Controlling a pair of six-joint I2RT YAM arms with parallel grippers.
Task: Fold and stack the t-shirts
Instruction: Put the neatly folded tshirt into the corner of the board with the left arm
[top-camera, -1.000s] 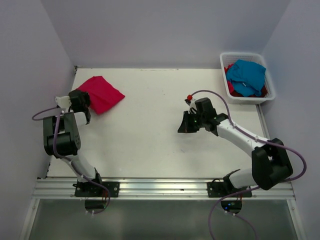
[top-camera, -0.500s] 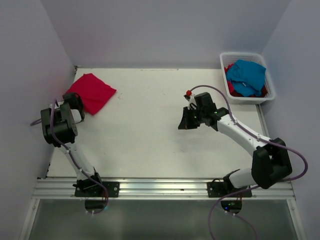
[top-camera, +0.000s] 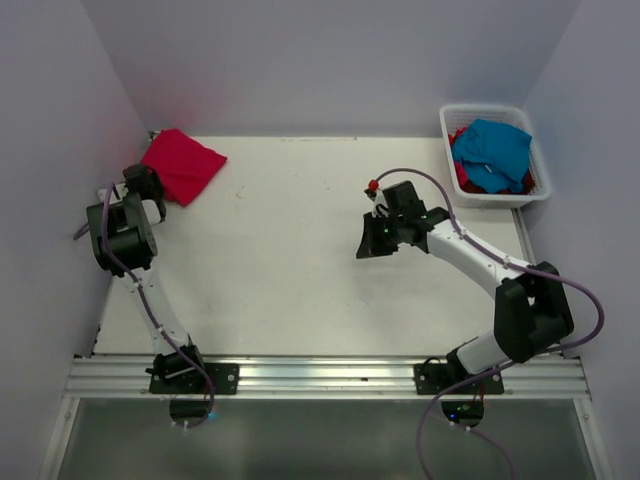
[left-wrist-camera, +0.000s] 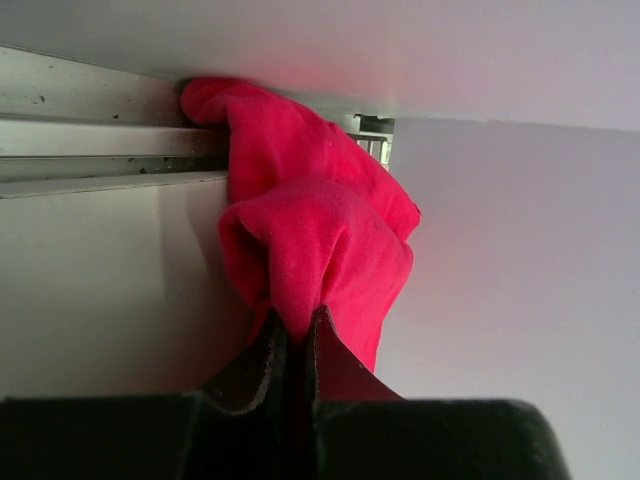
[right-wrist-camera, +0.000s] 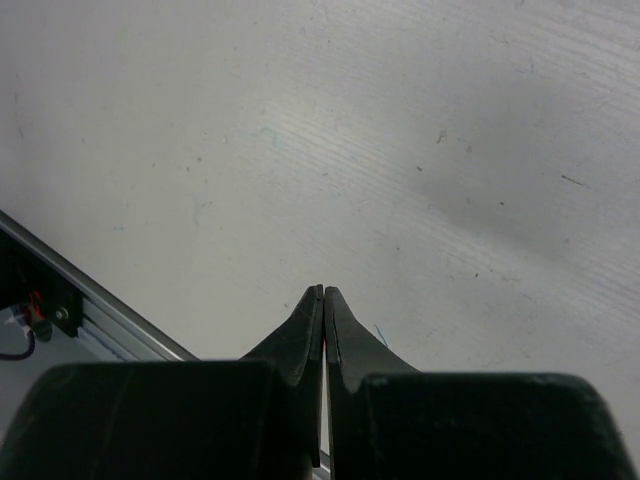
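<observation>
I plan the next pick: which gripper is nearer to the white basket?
Right. The right gripper is over the middle of the table, left of the basket; the left gripper is at the far-left corner, shut on the red t-shirt.

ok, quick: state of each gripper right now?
Left gripper: shut on the folded crimson red cloth t-shirt.
Right gripper: shut, holding nothing.

Crimson t-shirt (top-camera: 185, 165) far-left, turquoise t-shirt (top-camera: 492, 150) in basket (top-camera: 483, 108)

Left arm (top-camera: 122, 238) reaches far left, left jaws pinching the red t-shirt (left-wrist-camera: 318, 240); right arm (top-camera: 466, 258) extends centrally, right jaws pressed together, apparently empty.
</observation>
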